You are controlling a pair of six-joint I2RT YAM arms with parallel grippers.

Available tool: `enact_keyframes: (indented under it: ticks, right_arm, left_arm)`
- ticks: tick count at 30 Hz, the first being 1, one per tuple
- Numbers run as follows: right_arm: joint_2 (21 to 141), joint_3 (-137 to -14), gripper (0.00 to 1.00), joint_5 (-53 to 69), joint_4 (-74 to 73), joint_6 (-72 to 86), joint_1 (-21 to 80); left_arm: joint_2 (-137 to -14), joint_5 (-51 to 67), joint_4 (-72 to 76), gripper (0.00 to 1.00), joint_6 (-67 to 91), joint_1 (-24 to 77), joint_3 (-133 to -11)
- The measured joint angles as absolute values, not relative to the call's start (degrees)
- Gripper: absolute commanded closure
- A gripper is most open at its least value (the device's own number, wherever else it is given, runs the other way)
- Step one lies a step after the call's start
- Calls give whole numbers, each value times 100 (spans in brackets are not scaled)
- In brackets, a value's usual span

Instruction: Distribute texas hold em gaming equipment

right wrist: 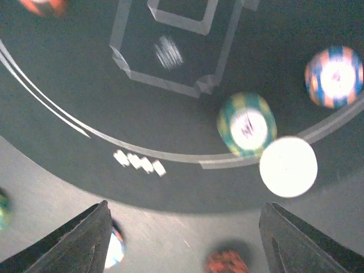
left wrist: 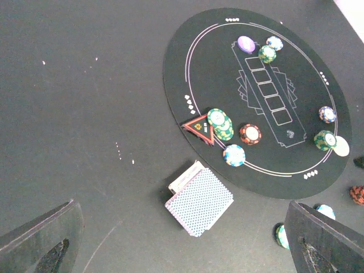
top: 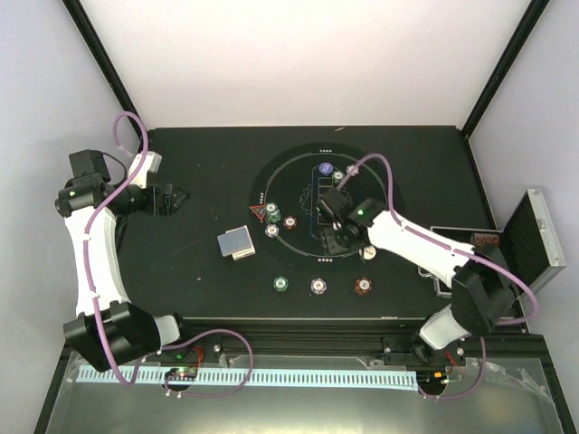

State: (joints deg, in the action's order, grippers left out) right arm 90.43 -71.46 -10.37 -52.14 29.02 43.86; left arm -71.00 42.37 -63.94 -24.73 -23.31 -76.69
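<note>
Poker chips (top: 318, 286) sit grouped at seat spots on and around the oval mat (top: 271, 176), deck (top: 237, 243) just off its left edge, looks staged for dealing; left gripper (top: 177, 196) well apart. Left wrist: jaws wide, empty, deck ahead. Right wrist: right gripper (right wrist: 185, 227) wide, empty, over green chip (right wrist: 246, 125) beside white button (right wrist: 288, 166), likely just put down.
</note>
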Motion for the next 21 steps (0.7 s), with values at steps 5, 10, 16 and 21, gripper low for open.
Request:
enact_keyframes:
  ticks: [5, 10, 16, 21]
  right_arm:
    - [8171, -5581, 22, -1033, -5162, 3286, 4394]
    - [7588, -4901, 22, -1039, -5089, 3610, 4394]
    - [7566, -4510, 22, -1059, -4884, 3800, 4394]
    - [7891, -4401, 23, -1052, -4654, 3830, 4375]
  left_arm:
    - [-7111, 4366, -6390, 1, -2471, -2335, -7669]
    - [-7170, 4410, -6388, 1, -2469, -2353, -7669]
    - [-7177, 4416, -6388, 1, -2469, -2355, -7669]
    - [-7177, 4418, -6388, 1, -2471, -2355, -7669]
